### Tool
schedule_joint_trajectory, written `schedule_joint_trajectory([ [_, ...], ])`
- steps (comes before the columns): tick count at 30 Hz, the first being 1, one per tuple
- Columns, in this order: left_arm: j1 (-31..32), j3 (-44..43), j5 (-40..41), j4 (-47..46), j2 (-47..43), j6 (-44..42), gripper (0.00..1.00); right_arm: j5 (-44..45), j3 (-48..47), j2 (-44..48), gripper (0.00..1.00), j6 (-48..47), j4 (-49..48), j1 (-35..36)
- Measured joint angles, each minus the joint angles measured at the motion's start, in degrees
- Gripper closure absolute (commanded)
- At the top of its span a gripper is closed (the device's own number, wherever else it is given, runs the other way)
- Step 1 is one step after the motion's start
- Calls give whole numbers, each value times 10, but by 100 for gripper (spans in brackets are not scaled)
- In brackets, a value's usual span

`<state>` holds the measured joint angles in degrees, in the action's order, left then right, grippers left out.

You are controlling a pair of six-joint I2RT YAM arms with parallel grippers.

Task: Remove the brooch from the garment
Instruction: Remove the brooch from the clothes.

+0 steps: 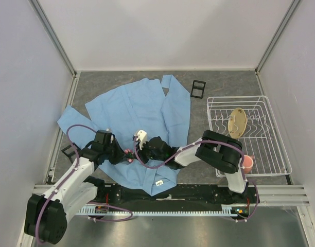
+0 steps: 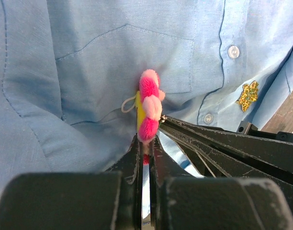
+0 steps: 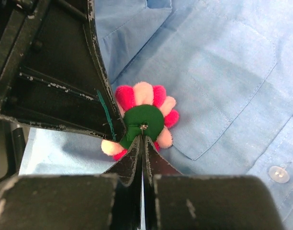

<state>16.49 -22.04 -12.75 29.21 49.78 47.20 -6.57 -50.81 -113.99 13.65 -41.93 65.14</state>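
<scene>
Item: brooch (image 2: 149,108), centre frame. Left gripper (image 2: 145,143) clamped on its petal edge, right gripper (image 3: 143,137) clamped on its green backing. Already off the garment (image 2: 89,72). Risk: the soft petals may slip.

**A robotics lab test cell**

The work area was a boxed-in bay: plain pale wall panels (image 1: 18,62) stood on three sides, held in bare aluminium struts (image 1: 53,37), around a grey speckled table (image 1: 121,80). Two small arms, the left arm (image 1: 70,182) and the right arm (image 1: 219,152), were bolted side by side to a metal rail (image 1: 281,191) at the near edge, above a white slotted cable duct (image 1: 162,210), and purple cables (image 1: 70,135) looped along their links. The household things looked like laid-out props. A blue garment (image 1: 132,105) was spread flat on the table, and a white wire dish rack (image 1: 275,131) sat beside it.
</scene>
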Motion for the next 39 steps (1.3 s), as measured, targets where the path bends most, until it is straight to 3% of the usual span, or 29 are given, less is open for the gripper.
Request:
schedule_joint_trajectory([
  [14,4,1,-9,11,-4,22,98,-33,55,0,100,54,-90,-8],
  [28,-1,0,-12,2,5,18,97,-40,8,-1,100,69,-5,-17],
  [29,-1,0,-13,2,5,19,95,-43,8,-1,100,77,-6,-21],
  [32,-1,2,-12,1,-1,21,77,-69,8,-11,100,113,-20,-39],
  [33,-1,3,-12,2,-6,25,66,-82,8,-16,100,126,-28,-46],
  [37,3,7,-13,8,-42,40,44,-119,7,-37,100,166,-58,-61],
  [39,4,6,-12,8,-60,45,39,-131,5,-43,100,178,-66,-63],
])
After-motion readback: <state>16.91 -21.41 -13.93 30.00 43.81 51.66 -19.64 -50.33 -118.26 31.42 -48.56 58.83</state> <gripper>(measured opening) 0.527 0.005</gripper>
